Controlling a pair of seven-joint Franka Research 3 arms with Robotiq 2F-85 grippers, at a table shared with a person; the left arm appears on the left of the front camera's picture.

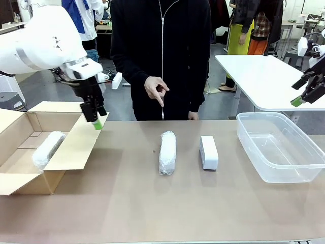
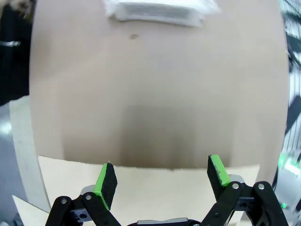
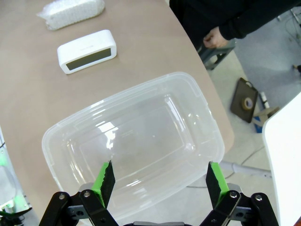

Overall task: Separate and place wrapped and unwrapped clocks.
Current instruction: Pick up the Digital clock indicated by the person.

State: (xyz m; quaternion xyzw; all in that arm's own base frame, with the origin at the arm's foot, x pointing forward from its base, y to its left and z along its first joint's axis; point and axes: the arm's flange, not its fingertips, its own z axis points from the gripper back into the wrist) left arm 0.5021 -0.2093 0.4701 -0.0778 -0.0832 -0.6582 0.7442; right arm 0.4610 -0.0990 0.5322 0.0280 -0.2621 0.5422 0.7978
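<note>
One wrapped clock lies inside the cardboard box at the left. A second bubble-wrapped clock lies at the table's middle; its edge shows at the top of the left wrist view and in the right wrist view. The bare white clock with a dark face lies to its right. My left gripper hangs open and empty over the box's right flap. My right gripper is open and empty, high above the clear plastic bin.
The clear bin stands at the table's right. A person in black stands at the far side, one hand pointing down toward the middle wrapped clock. A white table stands behind at the right. Bare tabletop lies along the front edge.
</note>
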